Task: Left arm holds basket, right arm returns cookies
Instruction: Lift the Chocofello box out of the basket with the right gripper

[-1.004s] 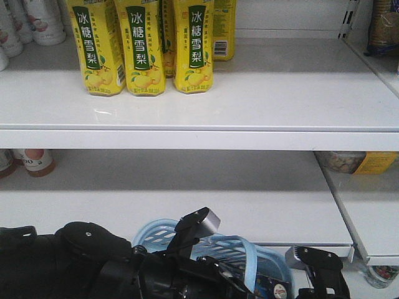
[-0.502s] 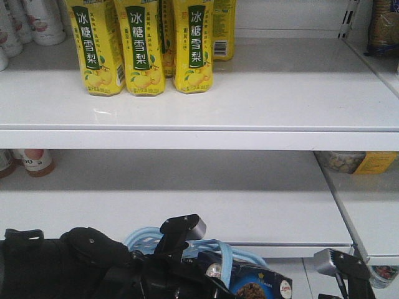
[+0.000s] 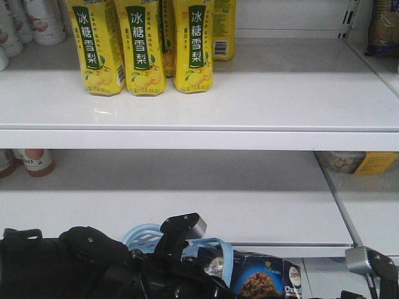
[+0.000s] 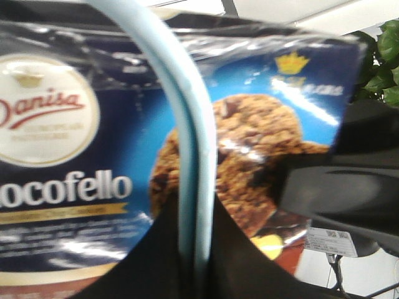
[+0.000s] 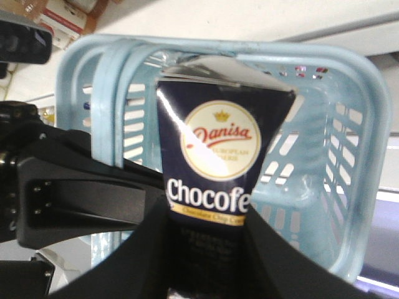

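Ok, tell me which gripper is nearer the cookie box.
Right. The right gripper is clamped on one end of the cookie box, holding it over the basket. The left gripper is shut on the basket's handle, with the box just beyond that handle.

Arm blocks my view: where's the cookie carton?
Right wrist view: the cookie carton is clamped in the right gripper, over the basket. Front view: bottom edge, right of centre.

One cookie carton (image 5: 215,187), one light-blue basket (image 5: 374,99), three yellow bottles (image 3: 95,47) (image 3: 144,47) (image 3: 193,43) in front, at least one more (image 3: 224,28) behind.
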